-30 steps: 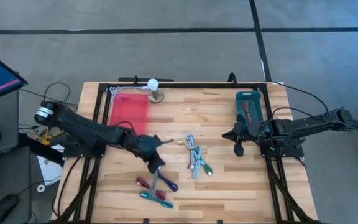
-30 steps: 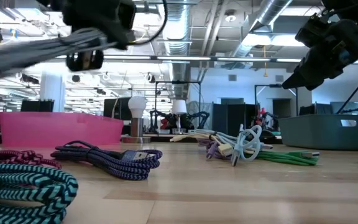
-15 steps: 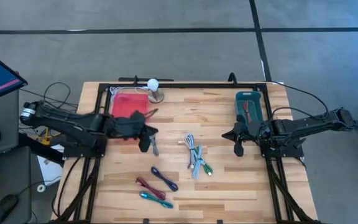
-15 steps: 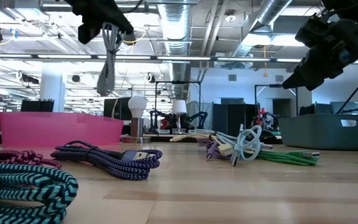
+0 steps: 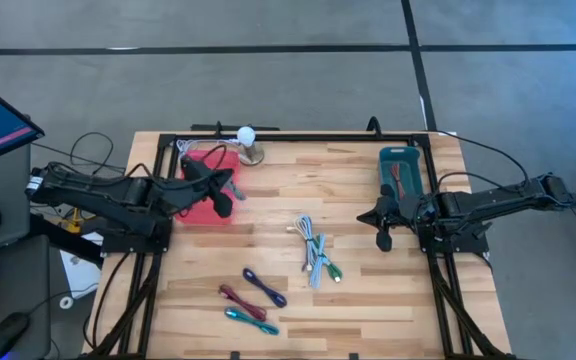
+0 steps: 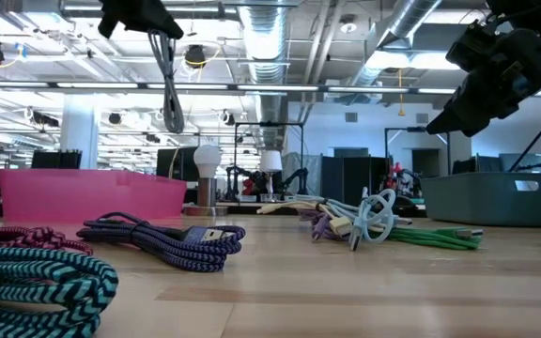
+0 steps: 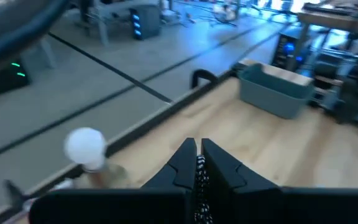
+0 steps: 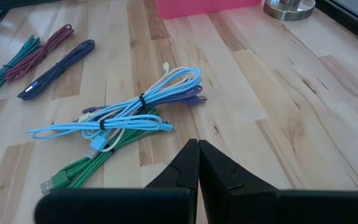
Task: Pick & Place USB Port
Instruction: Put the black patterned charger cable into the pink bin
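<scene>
left gripper (image 5: 224, 196) carries a grey cable (image 6: 167, 84), jaws clamped on it, the loop hanging below them over the pink bin (image 5: 196, 205). release is best made only once the loop clears the bin's rim. right gripper (image 5: 383, 238) waits, jaws together.

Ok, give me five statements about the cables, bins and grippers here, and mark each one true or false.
1. The left gripper hangs over the pink bin, shut on a grey cable. True.
2. The right gripper holds a green cable. False: it is shut on nothing, beside the teal bin.
3. The teal braided cable lies nearest the table's front edge. True.
4. The light-blue cable bundle lies inside the pink bin. False: it lies on the bare table.
5. The teal bin is empty. False: something lies inside.
</scene>
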Action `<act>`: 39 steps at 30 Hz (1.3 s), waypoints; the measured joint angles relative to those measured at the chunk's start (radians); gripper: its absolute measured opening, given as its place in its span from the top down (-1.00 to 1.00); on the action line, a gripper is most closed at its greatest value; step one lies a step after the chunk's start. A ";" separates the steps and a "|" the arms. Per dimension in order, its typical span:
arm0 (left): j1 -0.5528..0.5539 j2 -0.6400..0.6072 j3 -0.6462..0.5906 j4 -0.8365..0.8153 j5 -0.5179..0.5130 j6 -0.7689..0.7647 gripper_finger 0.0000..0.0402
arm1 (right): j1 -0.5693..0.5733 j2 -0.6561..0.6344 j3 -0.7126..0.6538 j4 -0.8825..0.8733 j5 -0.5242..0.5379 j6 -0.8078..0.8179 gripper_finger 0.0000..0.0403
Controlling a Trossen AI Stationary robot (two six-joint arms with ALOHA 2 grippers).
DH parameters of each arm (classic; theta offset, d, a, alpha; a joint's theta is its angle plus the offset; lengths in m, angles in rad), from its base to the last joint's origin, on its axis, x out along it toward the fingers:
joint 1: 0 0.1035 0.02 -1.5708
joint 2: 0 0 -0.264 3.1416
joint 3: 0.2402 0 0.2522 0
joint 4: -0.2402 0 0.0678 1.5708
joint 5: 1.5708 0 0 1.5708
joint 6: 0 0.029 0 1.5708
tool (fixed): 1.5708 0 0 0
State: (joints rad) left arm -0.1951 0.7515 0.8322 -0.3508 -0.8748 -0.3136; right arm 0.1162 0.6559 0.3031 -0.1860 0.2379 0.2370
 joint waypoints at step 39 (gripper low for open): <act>0.617 -0.052 -0.376 -0.059 0.506 -0.245 0.95 | 0.000 0.000 0.000 0.000 0.000 0.000 1.00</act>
State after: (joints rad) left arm 0.4218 0.6994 0.4564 -0.4095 -0.3690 -0.5583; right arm 0.1158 0.6559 0.3031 -0.1864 0.2379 0.2367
